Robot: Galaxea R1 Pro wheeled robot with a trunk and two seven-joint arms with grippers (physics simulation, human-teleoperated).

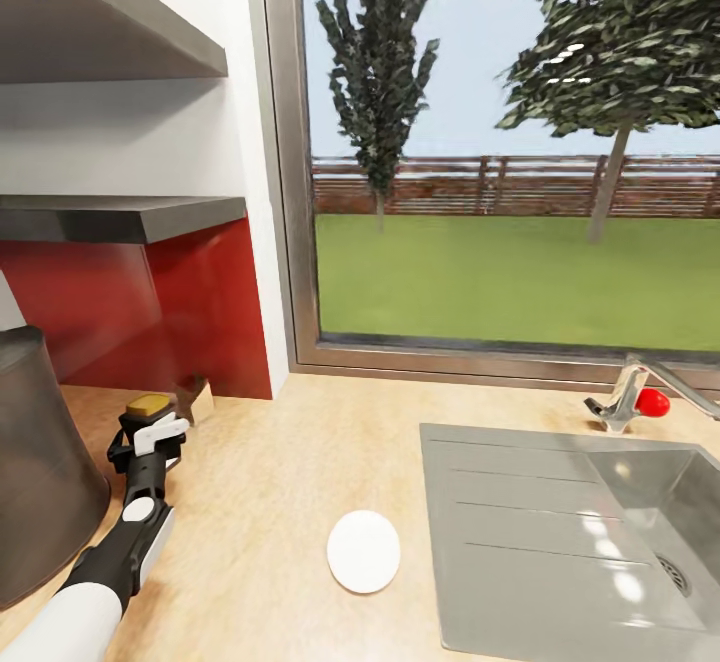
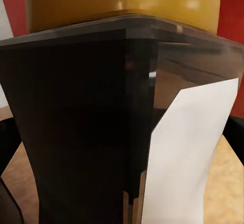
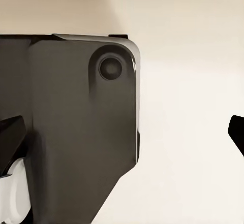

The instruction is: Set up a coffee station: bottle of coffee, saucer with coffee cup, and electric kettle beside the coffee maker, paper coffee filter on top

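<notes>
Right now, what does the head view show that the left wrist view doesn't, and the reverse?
Head view: the saucer lying flat on the kitchen countertop, the steel sink and the window. Left wrist view: the bottle's white label and dark glass close up. Both: the bottle of coffee with its gold-yellow cap, at the left end effector.

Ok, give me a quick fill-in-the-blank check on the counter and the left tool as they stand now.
1. The small dark bottle with the gold-yellow cap sits in the ____ tool.
2. The flat round white saucer lies on the light-wood countertop between that bottle and the steel ____.
3. The faucet by the window has a ____ knob.

Missing words: left; sink; red
</notes>
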